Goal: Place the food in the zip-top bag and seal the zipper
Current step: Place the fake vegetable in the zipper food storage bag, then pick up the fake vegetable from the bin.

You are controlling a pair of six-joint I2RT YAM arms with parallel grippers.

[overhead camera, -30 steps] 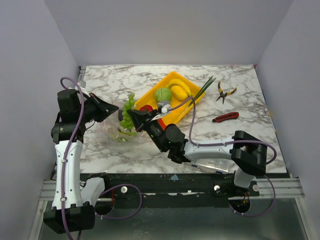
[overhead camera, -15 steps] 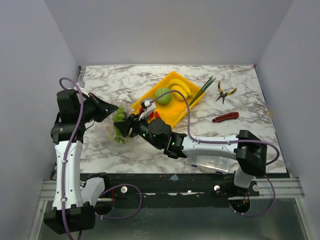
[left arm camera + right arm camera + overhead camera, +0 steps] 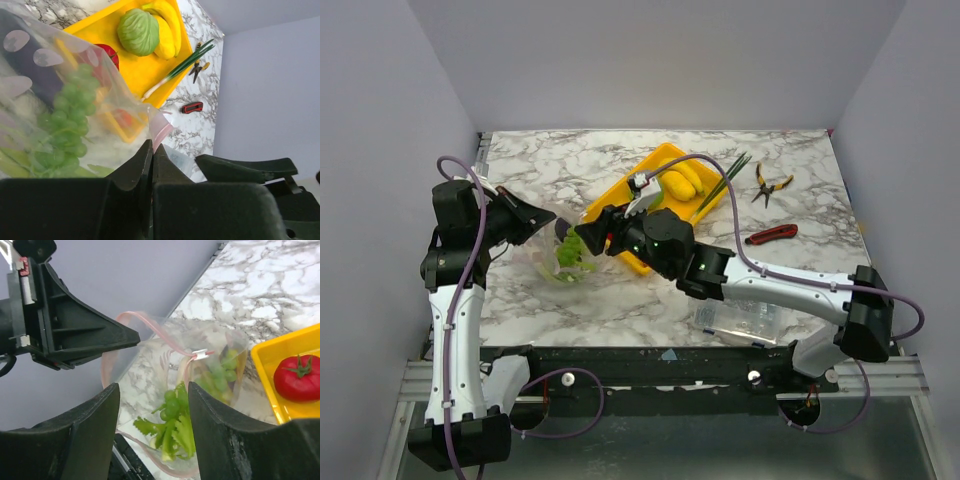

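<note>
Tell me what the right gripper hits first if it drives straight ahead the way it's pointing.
Most likely the zip-top bag: its open mouth lies straight ahead of the right gripper, with the green leafy pieces inside just beyond. Depth is hard to judge.

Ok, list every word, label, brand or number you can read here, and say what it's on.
No readable text in any view.
zip-top bag: pale oval marks only, no lettering.
red-and-white tag on the left gripper: too small to read.
red utility knife and pliers: too small to show any marking.
</note>
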